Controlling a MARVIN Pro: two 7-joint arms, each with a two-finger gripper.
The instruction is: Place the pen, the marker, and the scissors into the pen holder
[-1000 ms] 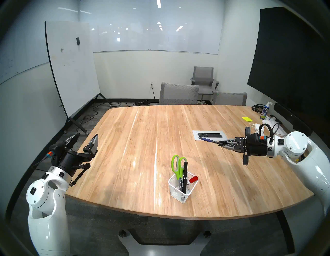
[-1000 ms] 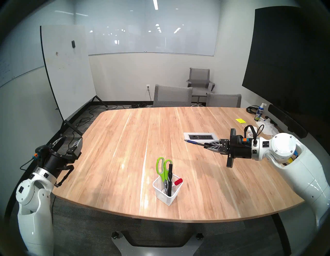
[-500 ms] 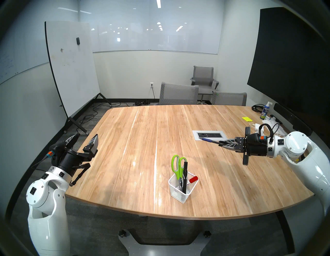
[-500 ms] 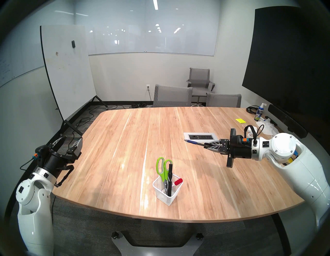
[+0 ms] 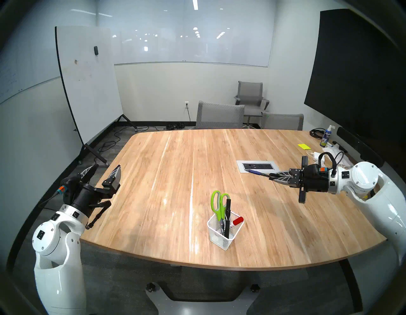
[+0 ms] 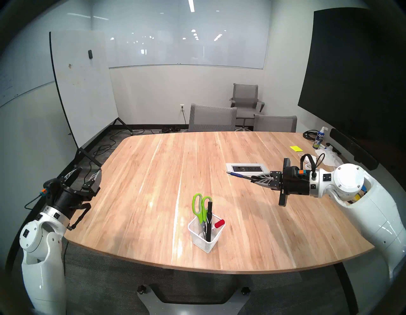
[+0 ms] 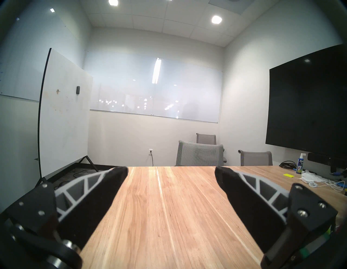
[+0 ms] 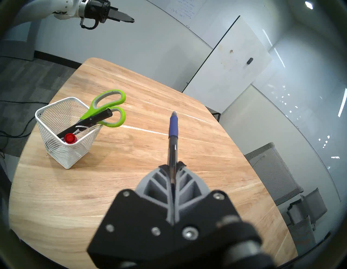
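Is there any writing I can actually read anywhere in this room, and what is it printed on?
"EXPO": on the spray bottle at the table's far right corner; its smaller print is unreadable.
White lettering on the black marker in the pen holder: too blurred to read.
Handwriting on the wall whiteboard: too small to read.

The room is looking bright and evenly lit. Round ceiling lights (image 7: 216, 19) are shining at the top of the left wrist view, and a long light strip (image 5: 194, 4) is glowing at the top middle of the head views. The glass board (image 5: 193, 46) on the far wall is throwing back small white sparkles. The table (image 5: 175, 176) is showing pale shiny streaks and soft gray shadows. Every view is bending at the edges, with a dark ring around it. At the bottom of the right wrist view, the black gripper base (image 8: 169, 234) is looking blurry.
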